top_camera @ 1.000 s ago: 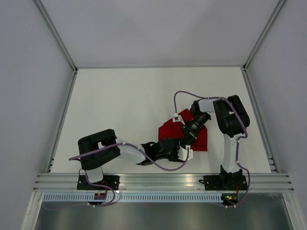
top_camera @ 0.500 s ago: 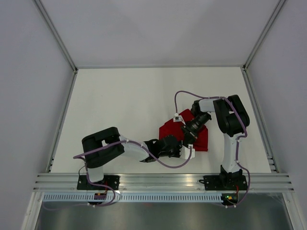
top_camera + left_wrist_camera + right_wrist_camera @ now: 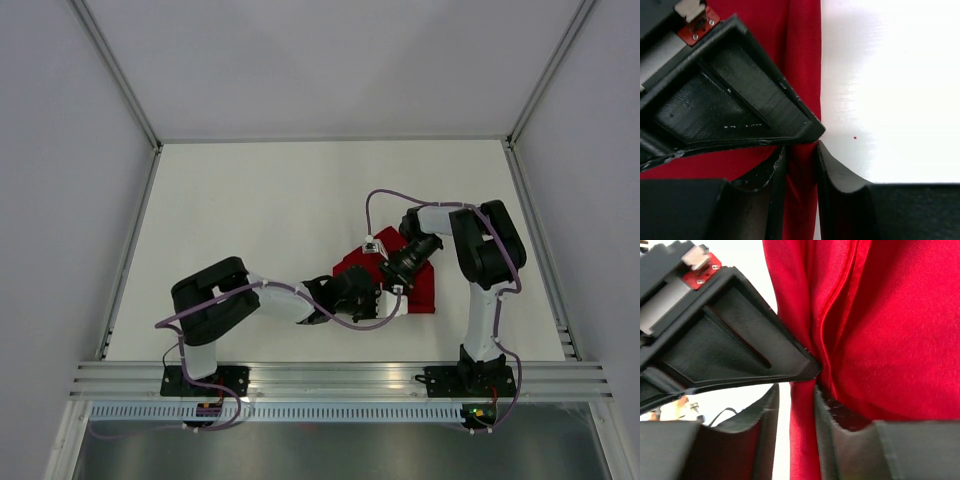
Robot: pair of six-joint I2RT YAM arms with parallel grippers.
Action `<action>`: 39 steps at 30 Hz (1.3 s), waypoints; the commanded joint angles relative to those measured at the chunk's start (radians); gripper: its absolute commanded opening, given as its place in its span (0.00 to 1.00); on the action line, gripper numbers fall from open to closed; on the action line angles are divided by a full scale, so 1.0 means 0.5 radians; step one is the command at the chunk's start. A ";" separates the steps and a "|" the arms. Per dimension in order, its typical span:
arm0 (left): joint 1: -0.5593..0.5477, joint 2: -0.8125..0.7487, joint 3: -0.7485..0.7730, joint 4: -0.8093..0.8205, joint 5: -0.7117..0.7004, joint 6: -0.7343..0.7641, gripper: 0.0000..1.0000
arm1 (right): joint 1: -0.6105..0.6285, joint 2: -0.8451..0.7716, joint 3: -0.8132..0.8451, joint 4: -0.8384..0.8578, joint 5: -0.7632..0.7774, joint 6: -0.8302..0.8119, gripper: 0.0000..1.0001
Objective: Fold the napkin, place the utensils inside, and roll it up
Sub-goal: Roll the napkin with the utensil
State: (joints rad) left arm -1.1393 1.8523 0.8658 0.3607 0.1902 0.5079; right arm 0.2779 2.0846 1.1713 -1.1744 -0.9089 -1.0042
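The napkin (image 3: pixel 424 288) lay bunched on the table (image 3: pixel 270 200), right of centre in the top view, with the ends of both arms meeting over its lower edge. The left gripper (image 3: pixel 800 160) was pinched together on a narrow fold of the red cloth, at the bottom centre of its wrist view. The right gripper (image 3: pixel 799 400) had a similar fold between its fingers (image 3: pixel 840 430), but I could not tell whether they pressed it or merely flanked it.

A white table (image 3: pixel 250 220) lies between grey walls (image 3: pixel 60 150), aluminium rail (image 3: pixel 340 376) at front.
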 commanded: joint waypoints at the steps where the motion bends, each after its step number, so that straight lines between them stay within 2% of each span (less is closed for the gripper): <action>1: 0.073 0.112 0.029 -0.368 0.264 -0.236 0.02 | -0.019 -0.125 -0.014 0.413 0.265 -0.081 0.42; 2: 0.097 0.118 0.042 -0.384 0.313 -0.252 0.02 | -0.025 -0.186 -0.011 0.422 0.265 -0.069 0.47; 6: 0.149 0.124 0.075 -0.424 0.414 -0.328 0.02 | -0.053 -0.325 0.001 0.450 0.268 -0.010 0.51; 15: 0.367 0.222 0.183 -0.546 0.822 -0.534 0.02 | -0.246 -0.690 -0.097 0.634 0.241 0.112 0.52; 18: 0.438 0.278 0.256 -0.626 0.978 -0.598 0.02 | -0.295 -0.956 -0.277 0.787 0.287 0.119 0.53; 24: 0.542 0.422 0.385 -0.764 1.236 -0.691 0.02 | -0.274 -1.564 -0.756 1.091 0.333 0.067 0.60; 28: 0.594 0.489 0.456 -0.820 1.350 -0.730 0.02 | -0.121 -1.785 -0.995 1.293 0.446 0.063 0.64; 34: 0.622 0.566 0.536 -0.862 1.442 -0.792 0.02 | 0.242 -1.874 -1.330 1.765 0.771 0.272 0.68; 39: 0.628 0.621 0.585 -0.893 1.457 -0.813 0.02 | 0.371 -1.773 -1.303 1.812 0.815 0.327 0.70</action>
State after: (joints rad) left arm -0.8242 2.0937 1.1675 0.0338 0.9554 0.1169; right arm 0.4404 1.1801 0.4976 -0.3790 -0.5369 -0.8810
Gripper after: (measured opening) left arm 0.179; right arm 0.699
